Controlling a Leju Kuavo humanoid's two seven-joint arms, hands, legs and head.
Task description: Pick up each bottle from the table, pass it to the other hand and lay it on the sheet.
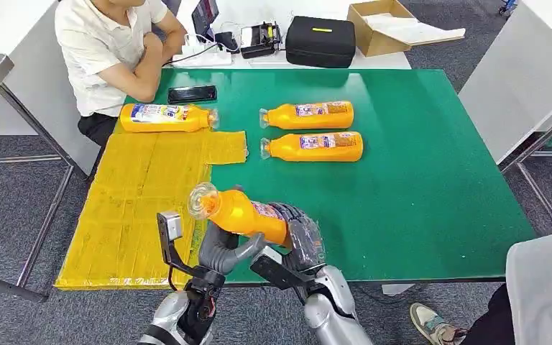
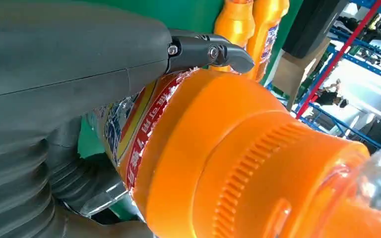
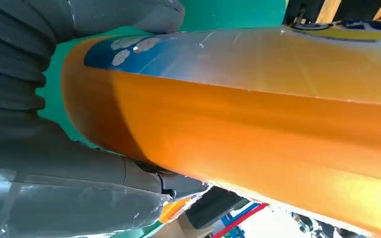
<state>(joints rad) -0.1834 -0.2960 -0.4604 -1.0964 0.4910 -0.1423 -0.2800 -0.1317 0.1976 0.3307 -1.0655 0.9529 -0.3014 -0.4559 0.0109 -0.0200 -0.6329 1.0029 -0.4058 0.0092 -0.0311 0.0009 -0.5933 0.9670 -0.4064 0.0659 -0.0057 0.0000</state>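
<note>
An orange bottle (image 1: 244, 214) with a clear cap hangs over the table's front edge, cap toward the yellow sheet (image 1: 136, 208). My right hand (image 1: 300, 238) grips its base end, and my left hand (image 1: 228, 250) is open under it near the neck. The left wrist view has the bottle (image 2: 238, 158) close up with my left hand (image 2: 69, 74) open around it. My right hand (image 3: 54, 188) clasps the body of the bottle (image 3: 258, 109) in the right wrist view. One bottle (image 1: 165, 117) lies at the sheet's far edge. Two more (image 1: 309, 115) (image 1: 315, 146) lie on the green table (image 1: 431, 187).
A person in a white shirt (image 1: 108, 50) sits at the far left corner with a phone (image 1: 192, 94) nearby. A black case (image 1: 320, 41), a cardboard box (image 1: 381, 25) and devices stand beyond the table. Another person's leg and shoe (image 1: 431, 323) are at the lower right.
</note>
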